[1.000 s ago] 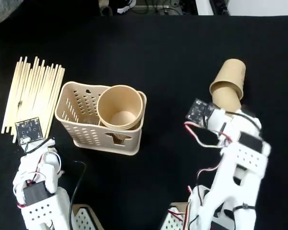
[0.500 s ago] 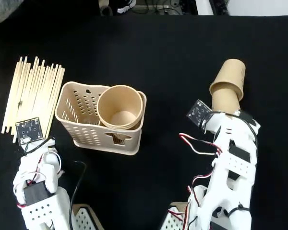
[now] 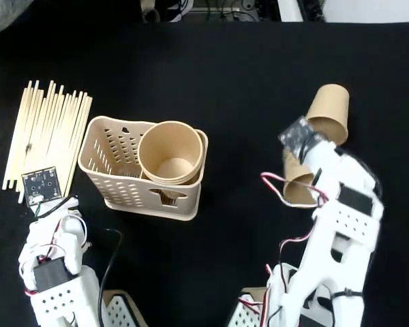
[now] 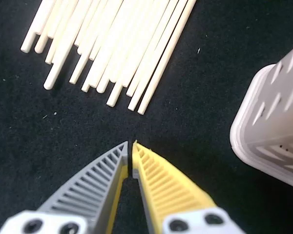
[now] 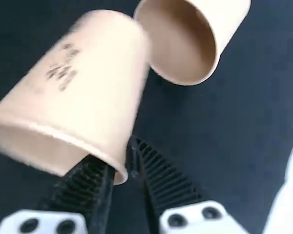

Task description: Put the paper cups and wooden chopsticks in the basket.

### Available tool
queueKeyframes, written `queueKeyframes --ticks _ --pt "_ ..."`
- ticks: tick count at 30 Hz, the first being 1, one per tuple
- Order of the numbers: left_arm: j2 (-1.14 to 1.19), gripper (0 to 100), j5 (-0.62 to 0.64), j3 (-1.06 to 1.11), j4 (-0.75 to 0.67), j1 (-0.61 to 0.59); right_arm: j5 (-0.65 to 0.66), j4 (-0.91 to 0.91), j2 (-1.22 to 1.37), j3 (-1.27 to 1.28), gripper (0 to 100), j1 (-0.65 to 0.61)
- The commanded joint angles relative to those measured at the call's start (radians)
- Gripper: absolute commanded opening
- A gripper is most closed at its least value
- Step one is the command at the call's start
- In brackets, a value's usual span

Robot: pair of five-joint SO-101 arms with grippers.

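— Holding what, the right tool [image 5: 124, 170]?
— A cup [image 5: 83, 92], pinched at its rim. The basket [image 3: 116, 185] lies well off to its left.
— And the left tool [image 4: 132, 156]?
— Closed, empty; chopsticks [image 4: 112, 44] just ahead, long axes pointing away from it.

Looks like a small robotics lab or maker workshop: black cloth-covered surface [image 3: 245, 75], white plastic left arm [image 3: 51, 276] and right arm [image 3: 344, 235] with bare circuit boards [image 3: 41, 184] and loose red-and-white wires [image 3: 286, 196], plus a clutter of cables [image 3: 221, 9] beyond the far edge.
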Motion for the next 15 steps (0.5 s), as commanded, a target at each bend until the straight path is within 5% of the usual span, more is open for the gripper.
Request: queueKeyframes --ticks 1,10,15 --pt "-0.008 3 -0.009 0.018 -0.017 -0.004 -0.121 0.209 -0.012 -0.188 1.2 -0.066" --pt "-0.008 3 -0.009 0.018 -0.017 -0.004 -0.344 0.486 -0.097 -0.427 1.2 -0.201" --pt "-0.008 3 -0.009 0.018 -0.017 -0.004 -0.463 0.689 -0.282 -0.558 1.2 -0.374"
